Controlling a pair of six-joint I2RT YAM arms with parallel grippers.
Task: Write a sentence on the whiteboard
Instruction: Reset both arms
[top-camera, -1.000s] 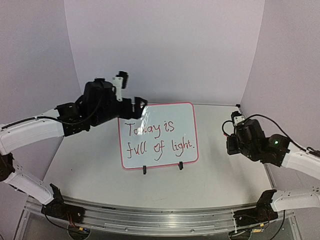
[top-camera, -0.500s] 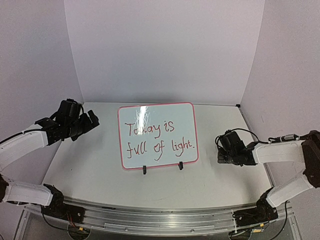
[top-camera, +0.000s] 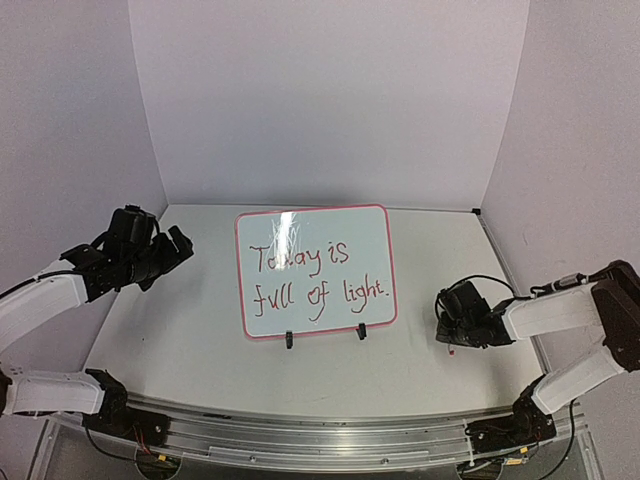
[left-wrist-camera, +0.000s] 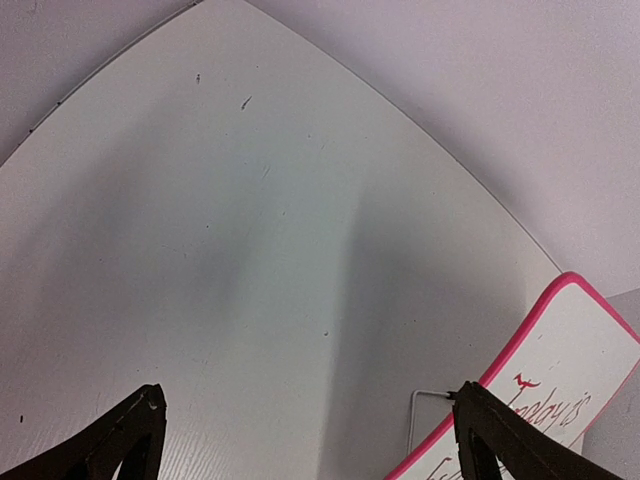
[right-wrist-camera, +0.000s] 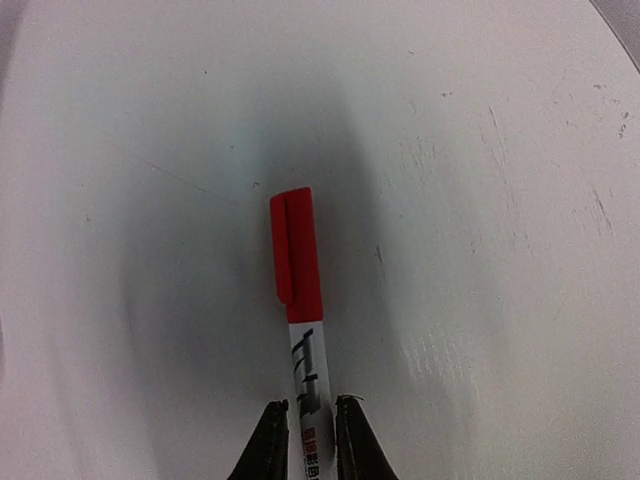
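Observation:
The whiteboard (top-camera: 316, 270), pink-red framed with two black clip feet, stands at the table's middle and reads "Today is full of light." in red. Its corner also shows in the left wrist view (left-wrist-camera: 565, 375). My left gripper (top-camera: 180, 246) is open and empty, held left of the board and apart from it; its jaws stand wide in the left wrist view (left-wrist-camera: 310, 440). My right gripper (top-camera: 446, 330) is low over the table to the right of the board. It is just opening around a white marker with a red cap (right-wrist-camera: 297, 270), which lies along the tabletop.
The white table (top-camera: 200, 340) is walled by lilac panels at the back and sides. A thin wire stand (left-wrist-camera: 414, 420) shows behind the board's corner. The metal rail with the arm bases (top-camera: 300, 435) runs along the near edge.
My left arm has pulled away from the board's top to the left and lowered. My right arm has stretched out and brought the marker down to the table.

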